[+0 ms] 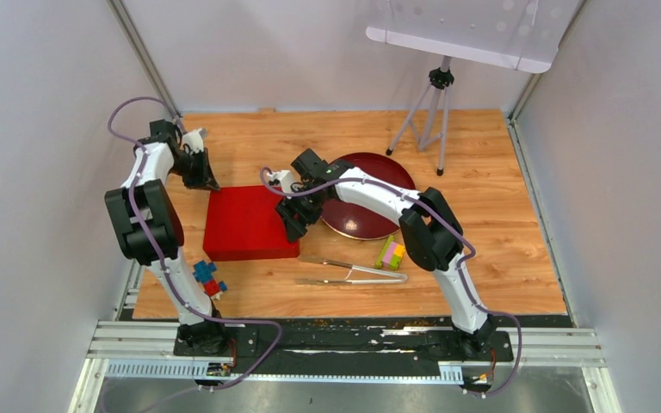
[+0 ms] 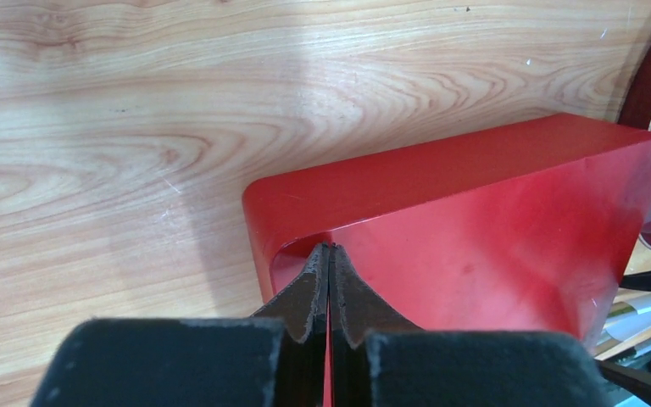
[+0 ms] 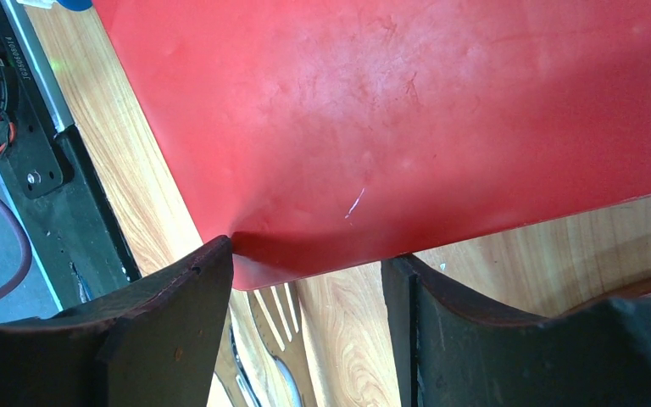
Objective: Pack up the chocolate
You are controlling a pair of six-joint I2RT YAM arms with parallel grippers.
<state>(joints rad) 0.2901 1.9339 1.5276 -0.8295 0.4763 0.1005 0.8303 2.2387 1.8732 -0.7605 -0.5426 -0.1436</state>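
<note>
A light wooden table [image 1: 499, 215] carries a red box [image 1: 248, 222]. A dark red round plate [image 1: 379, 168] lies just right of the box. Metal tongs [image 1: 353, 271] and toy blocks [image 1: 390, 253] lie to its near right, and more blocks [image 1: 207, 277] lie by its near-left corner. A tripod [image 1: 431, 107] stands far right.

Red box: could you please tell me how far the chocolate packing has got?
Done: nothing visibly; no chocolate shows in any view. In hand: the red box looks closed, left gripper shut at one corner, right gripper open astride its edge. Left: presumably opening it and packing; the tongs lie unused.
</note>
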